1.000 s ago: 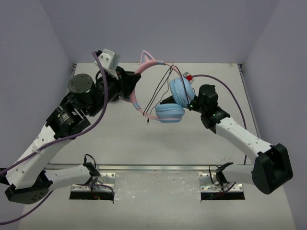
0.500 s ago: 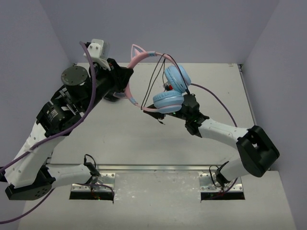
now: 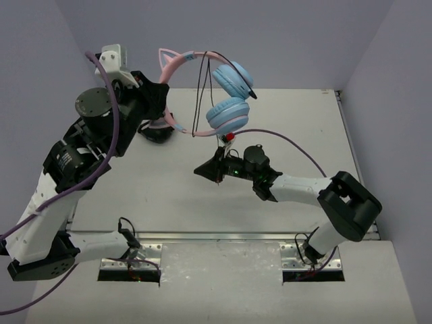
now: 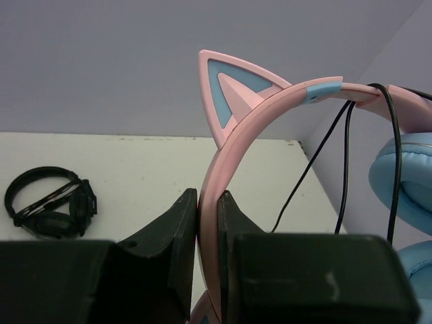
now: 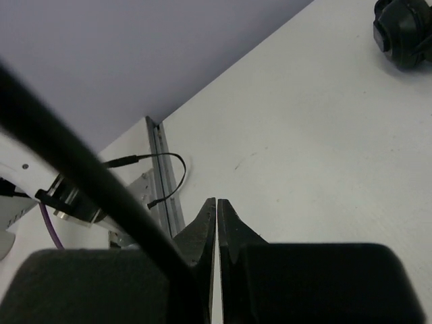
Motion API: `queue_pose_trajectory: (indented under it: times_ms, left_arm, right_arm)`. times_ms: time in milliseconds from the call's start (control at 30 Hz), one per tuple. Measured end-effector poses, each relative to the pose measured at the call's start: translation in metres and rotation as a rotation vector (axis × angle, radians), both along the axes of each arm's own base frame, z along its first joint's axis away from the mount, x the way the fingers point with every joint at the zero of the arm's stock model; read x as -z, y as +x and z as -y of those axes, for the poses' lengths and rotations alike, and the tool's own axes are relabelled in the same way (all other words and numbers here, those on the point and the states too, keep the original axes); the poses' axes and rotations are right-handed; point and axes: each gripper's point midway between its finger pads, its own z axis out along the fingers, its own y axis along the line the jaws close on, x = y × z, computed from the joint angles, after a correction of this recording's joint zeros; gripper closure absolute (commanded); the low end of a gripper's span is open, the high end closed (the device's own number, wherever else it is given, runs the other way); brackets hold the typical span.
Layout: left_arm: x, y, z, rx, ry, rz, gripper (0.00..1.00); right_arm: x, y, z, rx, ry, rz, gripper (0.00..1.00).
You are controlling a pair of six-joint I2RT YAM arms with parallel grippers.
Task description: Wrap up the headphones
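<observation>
The white table (image 3: 317,128) carries both arms at its near edge. The left gripper (image 3: 156,94) is raised over the far left part and is clamped on the pink headband (image 4: 223,155) of the headphones (image 3: 228,113). They hang in the air, blue cups to the right. The right gripper (image 3: 199,170) is low near the table's middle, its fingers pressed together. The black headphones (image 3: 155,133) lie below the left gripper. The thin cable (image 3: 200,94) hangs in loops from the headband.

Smooth pink plastic headphones (image 4: 235,140), matt table (image 3: 169,196)
</observation>
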Motion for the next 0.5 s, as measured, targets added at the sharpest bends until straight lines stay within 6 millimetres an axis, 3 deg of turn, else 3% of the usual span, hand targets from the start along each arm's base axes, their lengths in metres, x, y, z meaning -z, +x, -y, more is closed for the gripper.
queue_pose_trajectory:
  times_ms: [167, 300, 500]
  left_arm:
    - [-0.005, 0.017, -0.015, -0.150, 0.002, -0.028, 1.00]
    - [0.004, 0.033, -0.022, -0.272, -0.002, -0.056, 1.00]
    - [0.028, 0.054, -0.024, -0.407, 0.027, -0.106, 1.00]
  right_arm:
    - [0.021, -0.020, -0.005, -0.003, -0.037, -0.022, 0.99]
    - [0.037, -0.049, -0.008, -0.006, -0.096, -0.016, 0.99]
    - [0.017, -0.089, -0.015, -0.015, -0.137, 0.085, 0.99]
